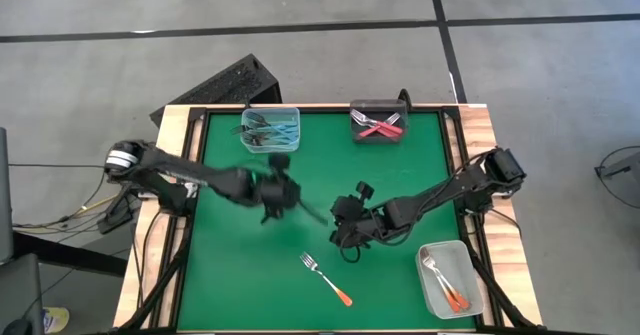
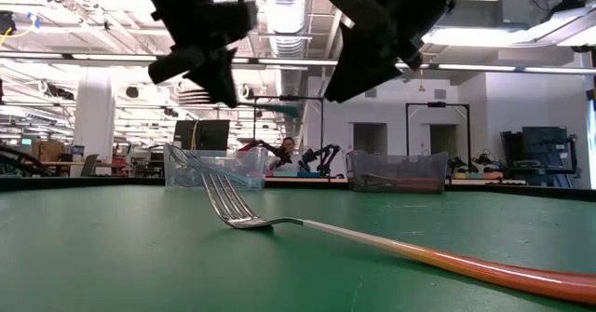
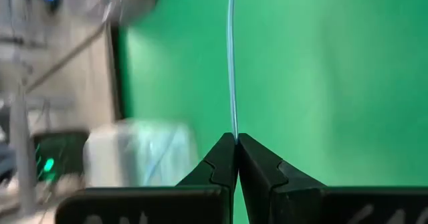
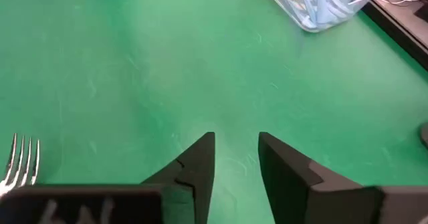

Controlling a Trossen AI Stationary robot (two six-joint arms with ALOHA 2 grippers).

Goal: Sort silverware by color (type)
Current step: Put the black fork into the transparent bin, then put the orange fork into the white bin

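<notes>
A thin blue-handled fork (image 3: 231, 63) is pinched tight by the left gripper (image 3: 236, 138) above the green mat (image 1: 230, 265); nothing's held by the parted right gripper (image 4: 235, 140) nearby, beside the orange-handled fork (image 1: 327, 279).

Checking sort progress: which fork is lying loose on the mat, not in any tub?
The orange-handled fork at the mat's front centre, tines toward the left arm. Other orange forks sit in the front-right tub; blue and red ones fill the back tubs.

1. My green mat (image 1: 230, 265) covers the wooden table (image 1: 172, 125).
2. A clear tub (image 1: 272, 126) and a dark tub (image 1: 379, 121) sit at its far edge.
3. Another clear tub (image 1: 452, 279) sits at my near right corner.
</notes>
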